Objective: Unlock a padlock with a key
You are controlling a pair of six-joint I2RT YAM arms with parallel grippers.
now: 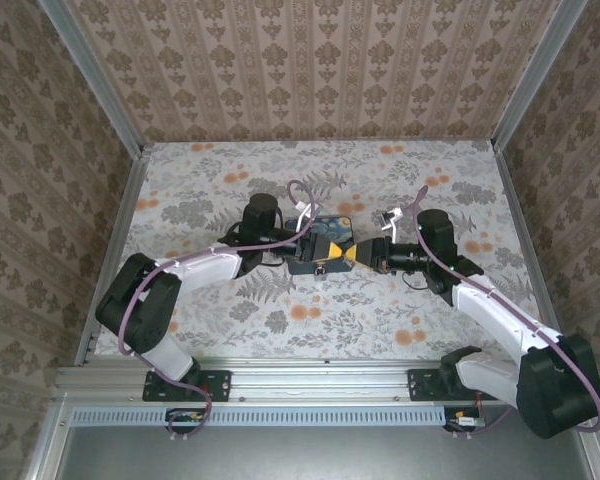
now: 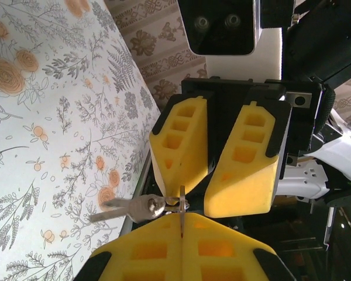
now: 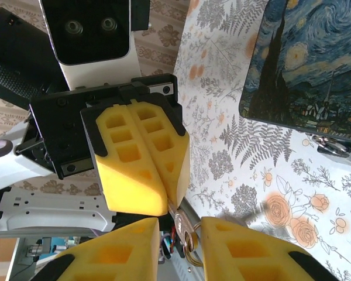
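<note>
Pinching the key (image 2: pixel 131 209), left jaws shut.

Silver key (image 2: pixel 128 209) on a split ring (image 2: pixel 181 203), up off the table (image 1: pixel 380 310) near its middle. Ring end sticks out free, key pinched.

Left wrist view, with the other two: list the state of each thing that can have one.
left gripper: shut, pinching the key at its fingertips.
right gripper: partly open, one finger on either side of the key ring.
key ring: hanging from the key, off the table.
key: on the ring, held sideways in the air, not in any lock.
</note>
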